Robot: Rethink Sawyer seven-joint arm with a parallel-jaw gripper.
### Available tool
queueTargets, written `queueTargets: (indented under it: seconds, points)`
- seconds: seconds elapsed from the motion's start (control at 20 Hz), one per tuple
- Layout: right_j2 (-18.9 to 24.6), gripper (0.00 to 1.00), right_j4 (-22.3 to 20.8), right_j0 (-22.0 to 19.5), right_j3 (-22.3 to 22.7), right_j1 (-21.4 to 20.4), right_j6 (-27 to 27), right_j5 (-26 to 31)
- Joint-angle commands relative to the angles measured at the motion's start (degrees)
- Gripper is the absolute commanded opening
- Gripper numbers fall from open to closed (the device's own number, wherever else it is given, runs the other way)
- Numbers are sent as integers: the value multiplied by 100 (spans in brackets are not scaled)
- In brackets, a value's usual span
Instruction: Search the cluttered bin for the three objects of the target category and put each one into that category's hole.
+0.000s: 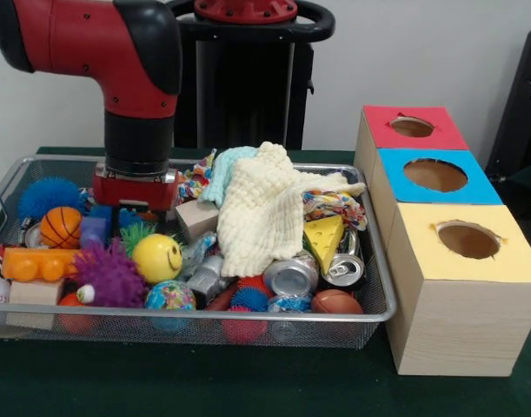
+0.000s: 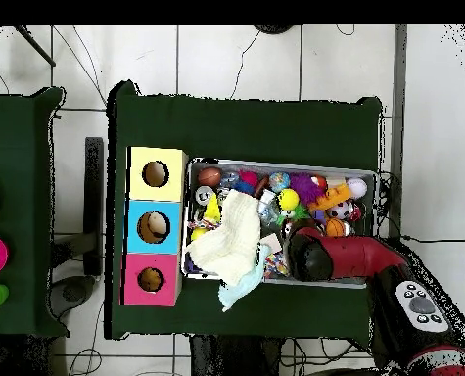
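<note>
hovering low in bin [image 1: 369, 314], gripper [image 1: 130, 208] fingers hidden in clutter, grip state unclear; red hole [image 1: 412, 127] looks empty, all three apparently left.

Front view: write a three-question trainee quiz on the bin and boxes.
1. True or false: the arm reaches down into the bin.
2. Which box stands farthest from the camera: A red, B blue, C yellow?
3. Fill in: a pale yellow ____ lies heaped on the toys.

Key: 1 true; 2 A; 3 cloth.
</note>
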Motion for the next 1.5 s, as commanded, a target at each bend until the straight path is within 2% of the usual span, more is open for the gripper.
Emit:
queueTargets:
  seconds: [0.05, 0.4, 0.6, 0.7, 0.8, 1.0, 1.2, 1.35, 1.5]
  points:
    - [322, 100, -264, 106, -1160, -349, 410, -1474]
    - [259, 100, -29, 133, -990, -497, 409, -1014]
    - [538, 100, 487, -158, -878, -323, -210, 799]
    - [500, 100, 573, -245, -866, -276, -435, 1239]
    - [463, 100, 578, -315, -878, -175, -552, 1444]
    - [444, 100, 513, -392, -830, 137, -494, 1519]
    - [130, 100, 345, -217, -700, 172, -70, 1432]
    - [-70, 100, 244, -97, -728, 146, 103, 1346]
    - [-124, 100, 232, -75, -873, 365, 143, 1254]
